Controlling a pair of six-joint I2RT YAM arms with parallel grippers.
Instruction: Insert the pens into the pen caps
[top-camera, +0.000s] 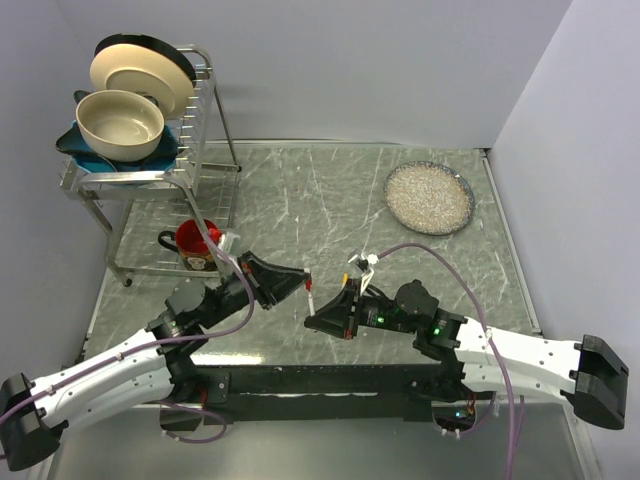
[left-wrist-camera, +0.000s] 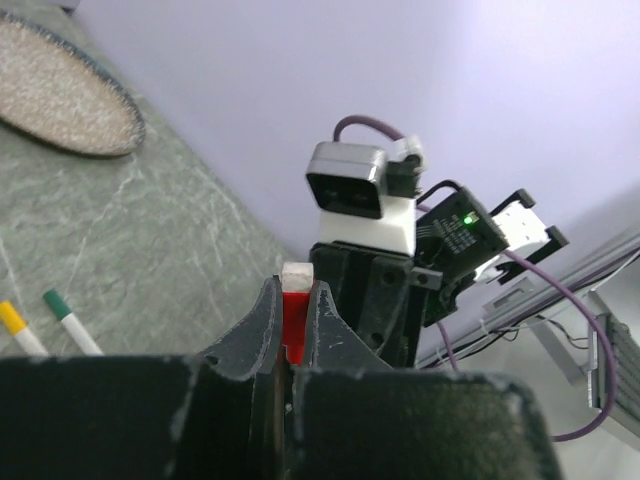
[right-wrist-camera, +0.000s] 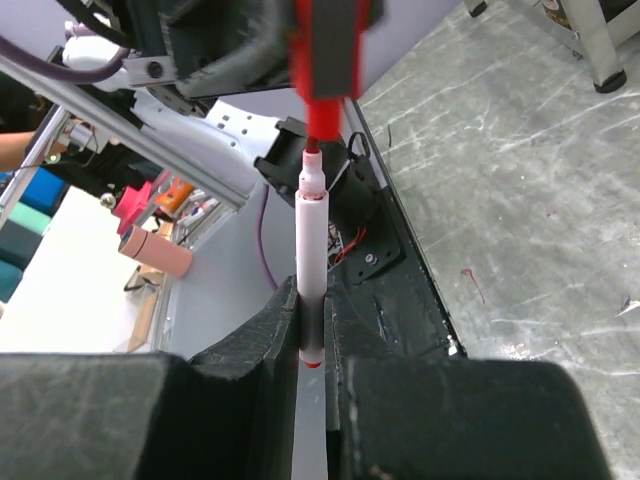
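1. The left gripper (left-wrist-camera: 294, 300) is pressed together on a red cap (left-wrist-camera: 296, 318), which sits squeezed between its two fingers
2. The red cap has a small white end that sticks out past the fingers
3. The right gripper (right-wrist-camera: 312, 312) is pinching a white pen (right-wrist-camera: 311, 240) low on its body, and the pen sticks out sideways from the fingers
4. The white pen has a thin red tip, and that tip is right at the open end of the red cap; I cannot tell if it is inside
5. Pen and cap are lined up in the air, over the middle of the table (top-camera: 300, 190) near its front edge, between the two arms
6. A pen with a yellow end (left-wrist-camera: 20, 330) and a pen with a green end (left-wrist-camera: 68, 322) lie side by side on the table
7. A red mug (top-camera: 197, 240) stands by the left edge, under a dish rack (top-camera: 205, 110)
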